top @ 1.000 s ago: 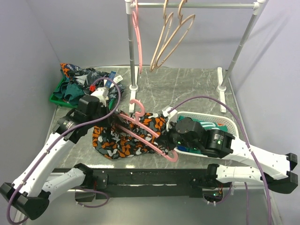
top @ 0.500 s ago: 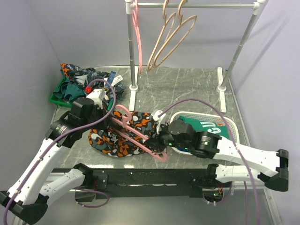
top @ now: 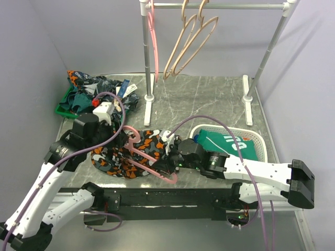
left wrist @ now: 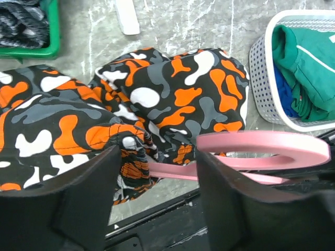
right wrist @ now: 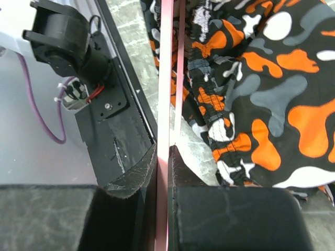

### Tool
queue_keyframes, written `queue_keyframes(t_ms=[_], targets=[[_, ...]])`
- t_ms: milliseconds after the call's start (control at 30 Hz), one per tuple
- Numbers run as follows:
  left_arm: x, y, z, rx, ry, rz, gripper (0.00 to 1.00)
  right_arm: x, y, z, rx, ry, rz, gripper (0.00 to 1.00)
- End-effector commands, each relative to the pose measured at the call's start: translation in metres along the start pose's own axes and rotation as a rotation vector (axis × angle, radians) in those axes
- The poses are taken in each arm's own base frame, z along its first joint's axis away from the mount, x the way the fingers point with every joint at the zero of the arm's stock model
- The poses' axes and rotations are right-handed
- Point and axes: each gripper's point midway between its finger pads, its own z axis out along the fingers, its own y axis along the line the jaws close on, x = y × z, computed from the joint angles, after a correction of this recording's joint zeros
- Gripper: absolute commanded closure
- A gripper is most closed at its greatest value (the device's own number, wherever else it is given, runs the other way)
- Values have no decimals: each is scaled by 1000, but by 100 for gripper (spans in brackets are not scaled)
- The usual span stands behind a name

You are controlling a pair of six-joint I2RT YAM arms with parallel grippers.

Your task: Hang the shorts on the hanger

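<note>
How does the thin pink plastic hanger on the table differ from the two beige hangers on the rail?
Colour: the thin pink plastic hanger against beige hangers. Pose: the pink hanger lies across the camouflage-print shorts; the beige hangers hang from the rail. Hold: the right gripper clamps the pink hanger; nothing touches the beige ones. Both are rounded triangles with a hook.

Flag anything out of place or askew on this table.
The shorts lie crumpled near the front edge. The pink hanger lies askew across them, one bar pinched in the right tool. At back left, clothes spill over the rim of the green bin. Nothing looks damaged.
</note>
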Motion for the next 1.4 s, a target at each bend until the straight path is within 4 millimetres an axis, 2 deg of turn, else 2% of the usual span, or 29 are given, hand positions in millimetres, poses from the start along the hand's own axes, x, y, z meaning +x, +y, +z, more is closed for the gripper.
queue_keyframes(t_ms=[0, 100, 133, 267, 300, 367, 400, 433, 533, 600, 700, 1233, 1300, 1333, 1367], targets=[[-1, -19, -22, 108, -27, 10, 30, -47, 12, 3, -49, -165, -9, 100], [3, -28, -35, 165, -31, 11, 32, -46, 11, 6, -50, -160, -5, 100], [4, -30, -38, 182, -33, 13, 37, -46, 11, 7, -51, -159, -3, 100], [7, -45, -54, 281, -45, 35, 49, -45, 11, 11, -50, -150, -1, 100], [8, -48, -56, 303, -50, 43, 48, -45, 11, 11, -51, -150, -1, 100], [5, -59, -63, 368, -79, 49, 39, -45, 9, 12, -45, -145, 0, 100], [-7, -66, -69, 405, -139, 50, 32, -44, 9, 12, -43, -145, 0, 100], [-12, -67, -69, 405, -163, 45, 29, -43, 8, 12, -40, -141, 1, 100], [-30, -58, -58, 332, -219, 11, 27, -42, 8, 14, -39, -136, 1, 100], [-43, -60, -54, 334, -266, -15, 27, -42, 8, 15, -38, -133, 3, 100], [-47, -59, -42, 330, -289, -58, 29, -42, 6, 16, -25, -130, 2, 100], [-44, -54, -2, 307, -357, -190, 39, -37, 4, 24, -20, -111, 21, 100], [-40, -60, 2, 313, -344, -195, 42, -36, 3, 25, -17, -108, 19, 100], [-39, -57, 6, 287, -348, -203, 42, -36, 4, 24, -16, -110, 18, 100], [-32, -66, 7, 314, -325, -204, 44, -37, 4, 25, -16, -110, 18, 100]])
